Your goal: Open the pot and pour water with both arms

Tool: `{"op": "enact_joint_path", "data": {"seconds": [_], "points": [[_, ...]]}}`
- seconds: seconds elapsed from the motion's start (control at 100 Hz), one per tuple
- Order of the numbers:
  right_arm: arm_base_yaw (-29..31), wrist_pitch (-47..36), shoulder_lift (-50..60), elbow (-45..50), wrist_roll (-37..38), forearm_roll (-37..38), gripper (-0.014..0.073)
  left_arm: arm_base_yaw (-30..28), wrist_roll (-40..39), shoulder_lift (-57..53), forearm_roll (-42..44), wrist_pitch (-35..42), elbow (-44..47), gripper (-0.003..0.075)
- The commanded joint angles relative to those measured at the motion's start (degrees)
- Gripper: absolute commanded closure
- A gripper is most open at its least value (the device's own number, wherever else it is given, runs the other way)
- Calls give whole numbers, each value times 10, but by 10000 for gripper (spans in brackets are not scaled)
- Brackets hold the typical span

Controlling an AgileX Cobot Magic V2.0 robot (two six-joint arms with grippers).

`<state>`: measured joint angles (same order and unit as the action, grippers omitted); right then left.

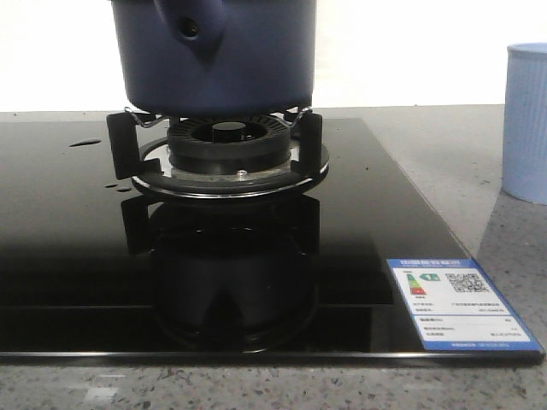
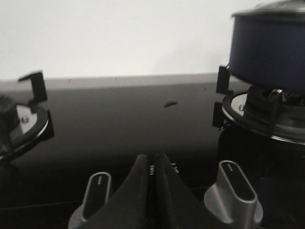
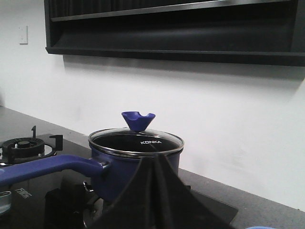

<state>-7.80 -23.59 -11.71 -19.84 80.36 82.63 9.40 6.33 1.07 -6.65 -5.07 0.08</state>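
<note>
Both tools, left and right, pressed closed, clear of lidded pot.

Only the grippers show, each in its own wrist view. The left gripper has two matte black fingers, broad at the base and tapering to narrow tips. The right gripper has the same dark, wedge-shaped fingers, plain and unmarked.

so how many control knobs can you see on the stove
2, both in the left wrist view at the stove's front edge: one knob on one side of the shut left fingers, the other knob on the opposite side, below the pot. More may be hidden.
</note>
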Motion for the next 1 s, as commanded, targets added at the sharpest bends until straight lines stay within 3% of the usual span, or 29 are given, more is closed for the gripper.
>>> {"op": "enact_joint_path", "data": {"seconds": [0.0, 0.17, 0.38, 0.99], "points": [[2, 0, -4, -14, 1, -12, 661, -18, -15, -9, -12, 14, 18, 739], [2, 0, -4, -14, 1, -12, 661, -60, -15, -29, -7, -118, 18, 739], [2, 0, -4, -14, 1, -12, 661, -94, -15, -29, -13, -116, 19, 739], [2, 0, -4, -14, 1, -12, 661, -94, -15, -29, -21, -115, 19, 739]]}}
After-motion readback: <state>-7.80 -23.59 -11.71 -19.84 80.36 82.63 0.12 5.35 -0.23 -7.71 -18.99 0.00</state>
